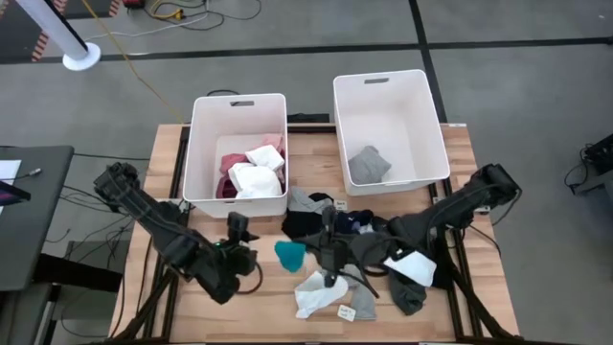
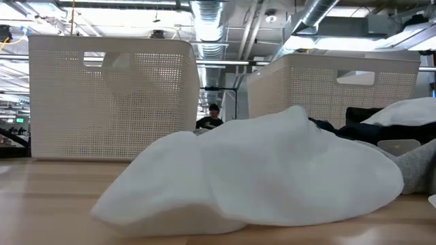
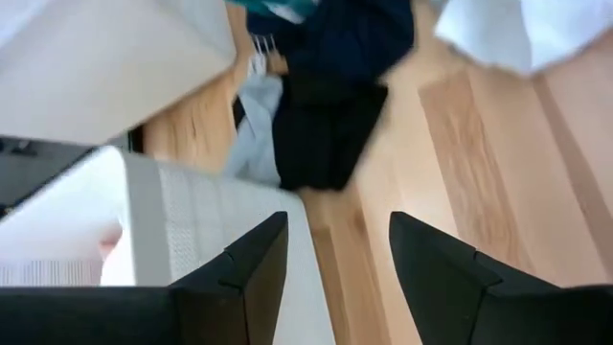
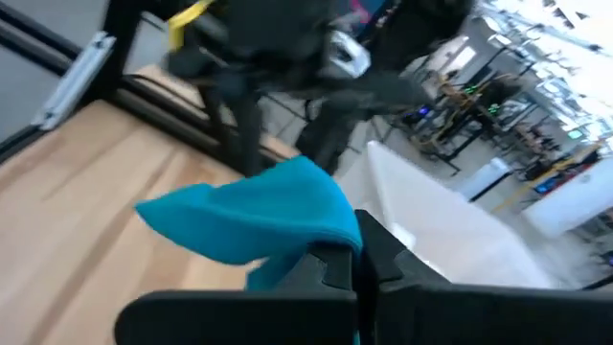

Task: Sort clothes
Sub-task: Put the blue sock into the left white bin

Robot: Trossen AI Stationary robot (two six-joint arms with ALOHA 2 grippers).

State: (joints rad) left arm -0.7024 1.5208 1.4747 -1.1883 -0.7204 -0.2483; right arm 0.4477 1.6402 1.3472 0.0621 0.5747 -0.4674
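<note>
A: Nearest, how many grippers?
B: Two. Right gripper, jaws clamped on a teal sock; left gripper, jaws apart, empty.
A: Farther?
B: Clothes pile mid-table; two bins: left bin with pink and white pieces, right bin with one grey.

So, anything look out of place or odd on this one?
Nothing damaged or spilled. The unsorted clothes lie heaped on the table in front of both bins. The right gripper is shut on a teal garment; the left gripper is open and empty beside the left bin.
</note>
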